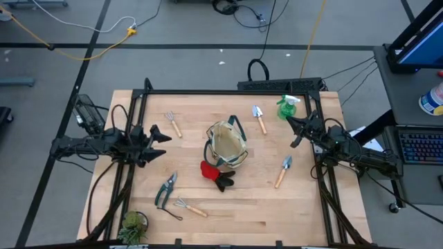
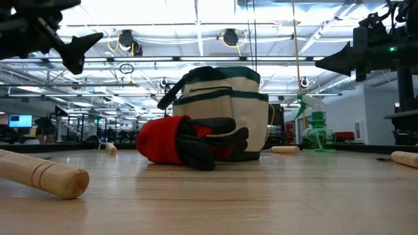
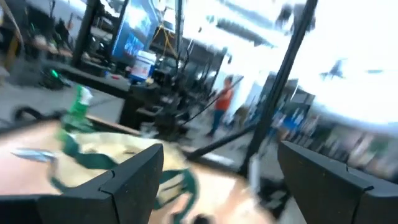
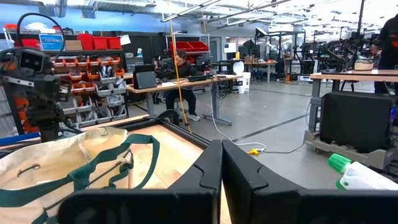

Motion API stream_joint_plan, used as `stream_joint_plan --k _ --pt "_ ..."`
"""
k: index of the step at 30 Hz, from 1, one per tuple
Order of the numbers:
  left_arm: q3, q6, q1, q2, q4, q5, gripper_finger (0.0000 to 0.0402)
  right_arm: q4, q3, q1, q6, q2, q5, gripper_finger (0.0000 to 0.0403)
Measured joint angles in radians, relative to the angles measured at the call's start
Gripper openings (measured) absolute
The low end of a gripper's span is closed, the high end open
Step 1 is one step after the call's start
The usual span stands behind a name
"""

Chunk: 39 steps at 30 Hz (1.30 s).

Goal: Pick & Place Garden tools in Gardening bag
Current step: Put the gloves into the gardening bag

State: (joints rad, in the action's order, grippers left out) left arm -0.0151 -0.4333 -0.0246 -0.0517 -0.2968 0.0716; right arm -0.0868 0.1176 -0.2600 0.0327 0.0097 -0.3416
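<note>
Against the gardening bag [image 1: 227, 144], red-and-black gloves [image 1: 215, 173]; potted plant [image 1: 133, 225] at table corner.

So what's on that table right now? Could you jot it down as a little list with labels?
bag: gardening bag, mid-table, upright
gloves: red-and-black gloves touching the bag's near side
loose tools: pruners, fork rake, two trowels, another rake
spray bottle: far right corner
left gripper: fingers open, empty
right gripper: fingers shut, empty

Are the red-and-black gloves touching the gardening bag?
Touching. In the low view the gloves lie against the bag's base; the high view shows no gap either.
</note>
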Motion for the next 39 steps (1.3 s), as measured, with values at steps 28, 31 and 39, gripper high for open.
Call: stream_joint_plan --k 28,31,39 --pt "-0.744 0.260 -0.222 -1.069 0.560 0.136 0.0324 0.000 0.000 0.000 -0.069 0.000 -0.002 0.0000" --pt "-0.833 0.335 -0.233 -1.200 0.612 0.113 0.0324 0.000 0.000 0.000 -0.074 0.000 -0.002 0.0000" --pt "-1.004 0.439 -0.234 -1.466 0.673 0.057 0.0324 0.000 0.000 0.000 -0.075 0.000 -0.002 0.0000"
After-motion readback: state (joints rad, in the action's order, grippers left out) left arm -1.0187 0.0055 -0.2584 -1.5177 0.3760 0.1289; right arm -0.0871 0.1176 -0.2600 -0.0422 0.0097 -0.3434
